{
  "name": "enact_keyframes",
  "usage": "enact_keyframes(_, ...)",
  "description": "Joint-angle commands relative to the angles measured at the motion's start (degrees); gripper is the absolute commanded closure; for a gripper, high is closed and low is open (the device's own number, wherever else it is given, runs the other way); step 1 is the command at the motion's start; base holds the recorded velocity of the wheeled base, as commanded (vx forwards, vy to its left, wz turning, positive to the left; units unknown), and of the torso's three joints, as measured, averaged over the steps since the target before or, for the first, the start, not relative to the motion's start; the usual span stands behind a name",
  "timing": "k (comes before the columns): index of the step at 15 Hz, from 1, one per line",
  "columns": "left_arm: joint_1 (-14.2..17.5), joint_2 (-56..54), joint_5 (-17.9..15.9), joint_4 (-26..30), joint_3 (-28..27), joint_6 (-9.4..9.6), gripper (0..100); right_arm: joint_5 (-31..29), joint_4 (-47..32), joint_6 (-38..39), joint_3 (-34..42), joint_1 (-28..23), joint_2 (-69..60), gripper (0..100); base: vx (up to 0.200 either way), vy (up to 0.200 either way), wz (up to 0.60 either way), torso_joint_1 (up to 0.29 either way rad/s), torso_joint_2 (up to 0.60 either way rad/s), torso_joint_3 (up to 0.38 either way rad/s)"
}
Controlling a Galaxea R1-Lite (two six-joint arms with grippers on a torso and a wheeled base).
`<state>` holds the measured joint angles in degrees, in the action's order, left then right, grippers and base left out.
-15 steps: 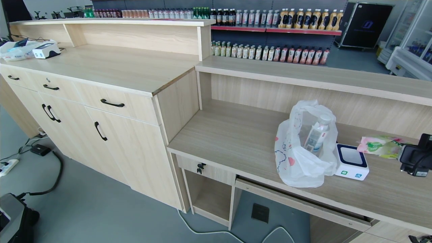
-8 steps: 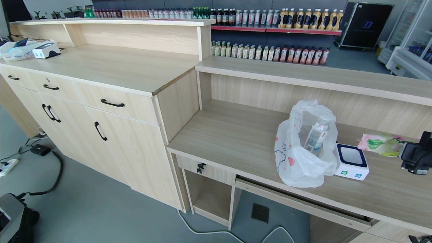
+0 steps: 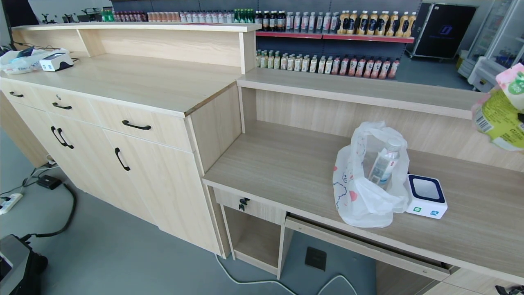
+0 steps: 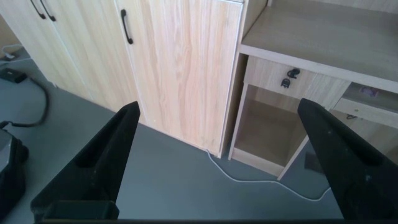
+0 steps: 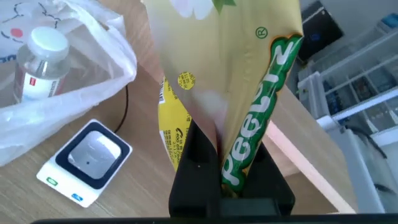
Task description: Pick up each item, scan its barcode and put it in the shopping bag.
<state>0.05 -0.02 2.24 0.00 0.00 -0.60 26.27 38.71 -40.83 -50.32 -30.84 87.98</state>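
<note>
A yellow-green snack packet [image 3: 499,110] with a pink top hangs in the air at the far right, above the counter [image 3: 294,164]. My right gripper [image 5: 217,165] is shut on the packet's [image 5: 224,81] lower edge. Below it sits the white barcode scanner [image 3: 425,196] with its dark window [image 5: 87,163]. Touching the scanner's left side stands the white plastic shopping bag [image 3: 364,192], holding a clear bottle [image 3: 385,162] with a white cap [image 5: 46,40]. My left gripper [image 4: 217,180] is open, high over the grey floor in front of the cabinet.
A raised shelf [image 3: 352,88] runs behind the counter. A taller cabinet block [image 3: 135,82] with black-handled drawers stands to the left, carrying a second scanner [image 3: 55,61] at its far end. Store racks of bottles [image 3: 327,63] line the back.
The packet lay on the counter right of the scanner with my right gripper beside it; now it is lifted high at the right edge, in the gripper's hold.
</note>
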Motion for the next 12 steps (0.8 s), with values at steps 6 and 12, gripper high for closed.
enact_keyframes(6,0.04,0.02,0.04,0.0,0.0,-0.02,0,-14.67,-3.02,13.49,3.83,4.12,-7.91,100,0.0,0.0,0.0,0.0,0.0,0.0)
enact_keyframes(12,0.04,0.02,0.04,0.0,0.0,-0.02,0,-27.76,-2.76,21.49,1.19,19.59,-8.17,100,0.0,0.0,0.2,-0.001,0.0,0.002)
